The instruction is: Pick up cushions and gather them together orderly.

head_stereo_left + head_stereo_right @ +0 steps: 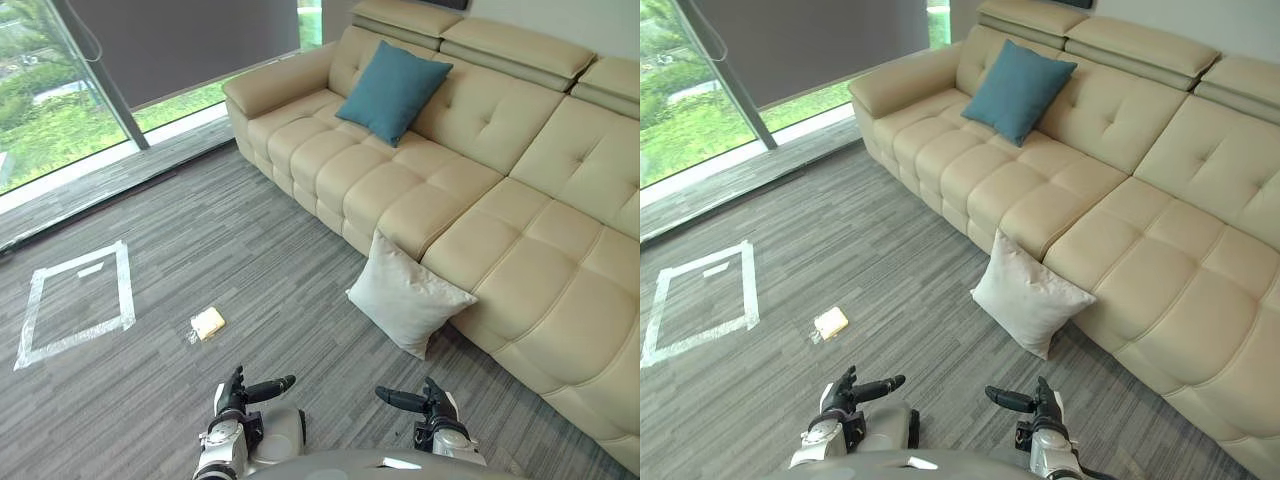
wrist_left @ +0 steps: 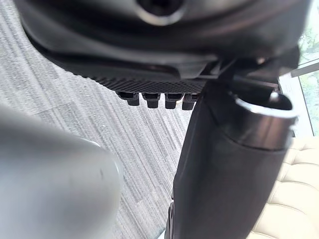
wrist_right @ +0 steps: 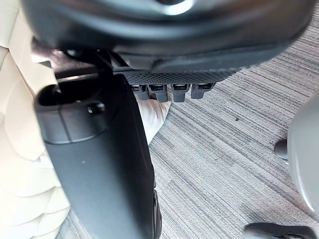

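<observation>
1. The eye views take in both cushions: the blue cushion (image 1: 393, 90) leans on the sofa (image 1: 560, 250) back; the white cushion (image 1: 408, 295) stands on the carpet (image 1: 250, 250), propped against the sofa's front.
2. The right wrist view catches the white cushion past the fingers (image 3: 179, 92); the left wrist view has carpet and a sofa corner.
3. The left hand (image 1: 235, 395) and right hand (image 1: 435, 405) hang low, relaxed and empty (thumbs pointing at each other); the white cushion lies ahead of the right hand, apart from it.

Matt cloth cushions (image 1: 408, 293), tufted leather-look sofa (image 1: 560, 230), ribbed carpet (image 1: 250, 250).
</observation>
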